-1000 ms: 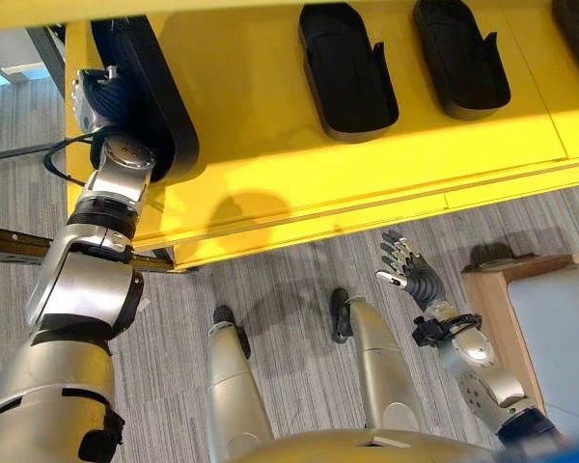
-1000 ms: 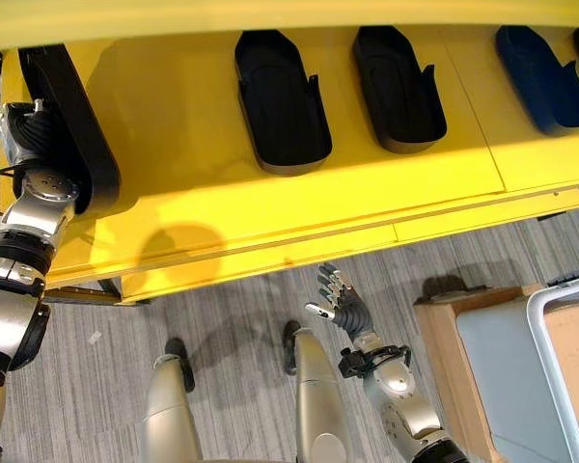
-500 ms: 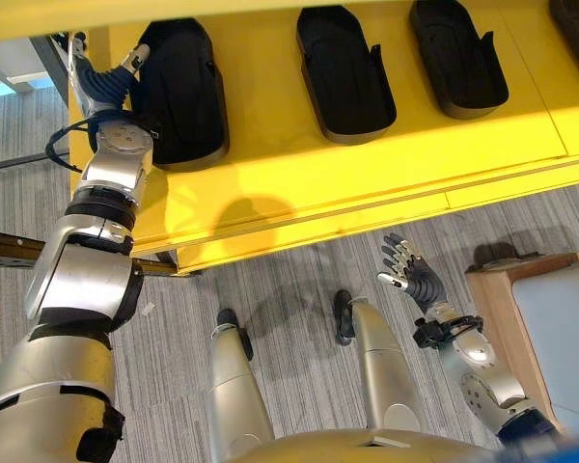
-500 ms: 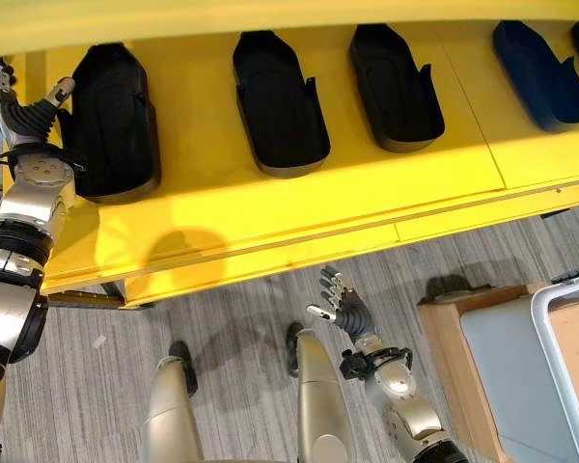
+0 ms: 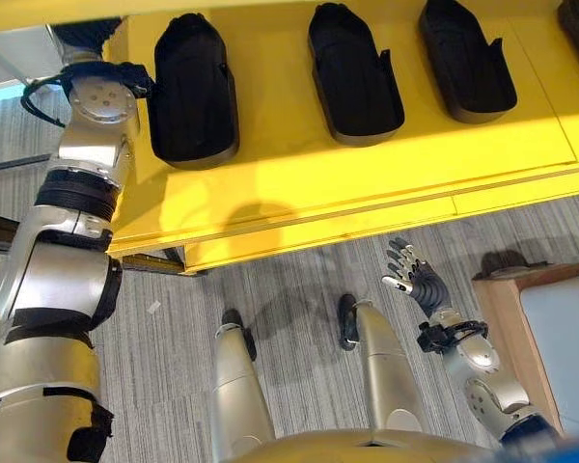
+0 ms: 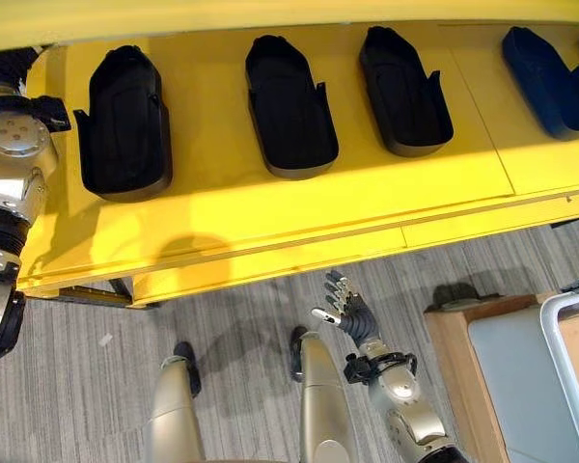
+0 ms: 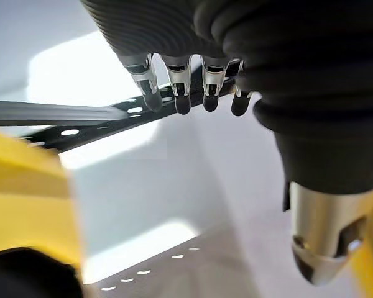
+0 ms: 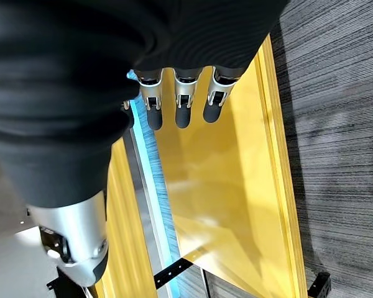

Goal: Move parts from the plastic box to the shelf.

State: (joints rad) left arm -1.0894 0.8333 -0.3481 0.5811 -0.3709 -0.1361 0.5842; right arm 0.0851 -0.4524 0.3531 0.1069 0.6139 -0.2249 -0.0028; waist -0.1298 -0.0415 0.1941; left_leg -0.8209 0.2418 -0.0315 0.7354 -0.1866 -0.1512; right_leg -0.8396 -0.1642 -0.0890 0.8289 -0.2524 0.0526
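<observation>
While the yellow shelf (image 6: 270, 227) spans the scene from side to side, five parts lie in a row across it, each with its long axis running from the shelf's front edge toward its back: three black ones, a blue part and, at the robot's far right, another black one. The leftmost black part (image 6: 125, 121) lies flat beside the robot's raised left arm, with the second and third black parts ranged along the shelf to its right. The left hand (image 7: 186, 87) is up past the shelf's left end, its fingers straight and slack, holding nothing, so the part on that side lies just to the right of that arm and apart from the hand. The right hand (image 5: 417, 280) hangs low over the grey carpet, well short of the shelf, fingers spread and empty. By my reading the placing is done and the next reach is back toward the light bin (image 6: 560, 376) at the lower right, to which the right hand is nearer. A second ago the leftmost part stood on edge in the left hand's grip; half a second ago it lay flat with the hand at its side; now the hand has withdrawn up and away.
</observation>
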